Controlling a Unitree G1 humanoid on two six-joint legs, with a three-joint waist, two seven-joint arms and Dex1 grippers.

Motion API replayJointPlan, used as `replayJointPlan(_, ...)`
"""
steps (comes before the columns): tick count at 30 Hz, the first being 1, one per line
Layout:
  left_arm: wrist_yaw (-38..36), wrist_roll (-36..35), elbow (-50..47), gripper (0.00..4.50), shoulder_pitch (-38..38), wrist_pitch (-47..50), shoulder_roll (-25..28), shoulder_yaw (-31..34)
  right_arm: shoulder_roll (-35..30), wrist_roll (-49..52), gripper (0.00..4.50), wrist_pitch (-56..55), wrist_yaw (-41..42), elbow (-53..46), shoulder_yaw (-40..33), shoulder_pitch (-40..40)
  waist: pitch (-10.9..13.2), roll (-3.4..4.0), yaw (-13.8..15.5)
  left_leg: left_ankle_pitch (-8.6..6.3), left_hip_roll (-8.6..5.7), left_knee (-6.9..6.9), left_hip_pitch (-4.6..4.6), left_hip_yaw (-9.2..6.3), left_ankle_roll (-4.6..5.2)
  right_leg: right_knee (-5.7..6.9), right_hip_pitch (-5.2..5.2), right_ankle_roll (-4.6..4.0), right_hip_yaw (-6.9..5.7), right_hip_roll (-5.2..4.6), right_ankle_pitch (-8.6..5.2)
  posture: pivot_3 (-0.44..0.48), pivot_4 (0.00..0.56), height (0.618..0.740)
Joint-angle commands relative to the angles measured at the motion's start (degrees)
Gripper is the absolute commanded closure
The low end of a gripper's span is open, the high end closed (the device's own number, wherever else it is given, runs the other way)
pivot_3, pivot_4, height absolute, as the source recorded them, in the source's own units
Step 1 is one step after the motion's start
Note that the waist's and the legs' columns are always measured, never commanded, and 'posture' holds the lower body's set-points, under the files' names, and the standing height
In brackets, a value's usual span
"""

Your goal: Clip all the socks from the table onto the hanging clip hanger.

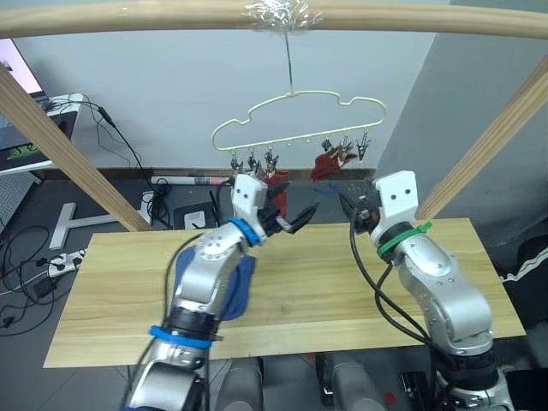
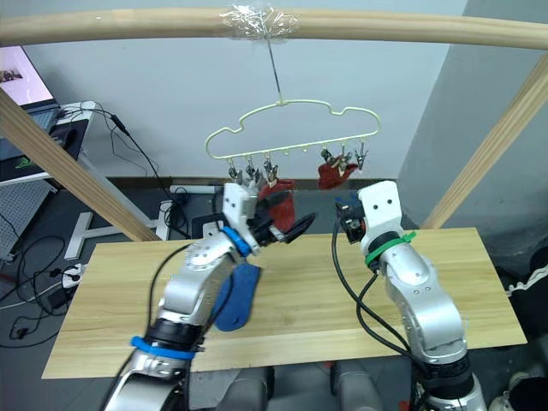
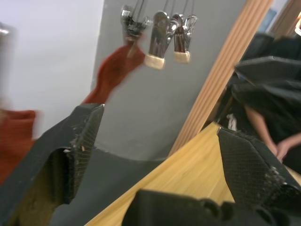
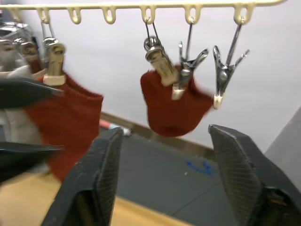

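Observation:
The pale-yellow clip hanger [image 1: 300,120] hangs by its hook from the wooden beam. One rust red sock [image 4: 174,106] is clipped on its right side. A second rust red sock [image 4: 66,117] hangs from the left clips. My left gripper [image 1: 287,218] is raised just below and in front of that left sock, open, with nothing between its fingers [image 3: 80,141]. Facing the right-hand sock from slightly below, my right gripper [image 4: 162,136] is also open and empty. A blue sock [image 2: 238,295] lies on the table [image 1: 342,282], partly under my left forearm.
The wooden beam [image 1: 171,17] spans the top, with slanted struts at left [image 1: 68,145] and right [image 1: 488,145] of the table. Empty clips [image 4: 223,70] hang at the hanger's right end. Cables and a power strip [image 1: 60,261] lie on the floor at left. A person's arm [image 3: 268,132] is off to one side.

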Motion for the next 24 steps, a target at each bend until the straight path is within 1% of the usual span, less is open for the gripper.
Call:
replayJointPlan(1,-2.1,-3.2,-7.7,0.24,0.9,3.1,2.4,1.3,2.3,-1.9,1.81,-4.4,-2.2,0.5,-0.2,-0.5,0.0,0.0,0.7,0.0,0.0,0.0,0.0,0.01,0.0,-0.02,0.0,0.0,0.01,-0.01,0.0,0.243,0.246,0.74)
replayJointPlan(3,-2.5,-4.4,-10.1,0.24,1.8,4.8,3.8,1.7,3.1,-2.9,2.49,-5.3,-2.7,1.8,-0.1,-0.9,0.1,-0.03,1.2,-0.01,-0.01,-0.01,-0.05,0.0,-0.02,-0.07,0.0,0.02,-0.01,-0.03,-0.02,0.253,0.24,0.74)
replayJointPlan(10,-2.5,-5.8,-13.9,0.24,3.7,7.0,5.6,2.2,5.2,-4.6,2.49,-8.5,-4.5,8.0,-2.0,-4.0,0.1,-0.03,1.4,-0.02,-0.02,-0.01,-0.01,0.01,-0.02,-0.04,0.0,0.01,0.0,-0.04,-0.02,0.259,0.231,0.74)
replayJointPlan(16,-1.7,-6.3,-15.2,0.24,3.1,7.7,5.9,3.0,5.7,-5.6,2.49,-11.3,-5.2,14.9,-3.7,-7.7,0.1,-0.03,1.5,-0.02,-0.01,-0.01,0.0,0.03,-0.02,-0.02,0.0,0.0,0.0,-0.03,-0.02,0.279,0.225,0.74)
replayJointPlan(23,-1.7,-7.1,-16.3,0.24,2.4,8.4,7.0,4.0,6.1,-5.8,2.49,-14.1,-3.9,21.6,-3.9,-12.9,0.1,-0.03,2.1,-0.02,0.0,-0.02,0.0,0.04,-0.02,0.02,-0.03,0.0,0.01,-0.03,-0.01,0.289,0.224,0.74)
replayJointPlan(24,-1.6,-7.1,-16.3,0.24,2.3,8.3,7.1,4.1,6.3,-5.7,2.49,-14.4,-3.7,22.4,-4.0,-13.7,0.1,-0.03,2.2,-0.02,0.0,-0.02,0.0,0.04,-0.02,0.03,-0.03,0.0,0.01,-0.03,-0.01,0.302,0.221,0.74)
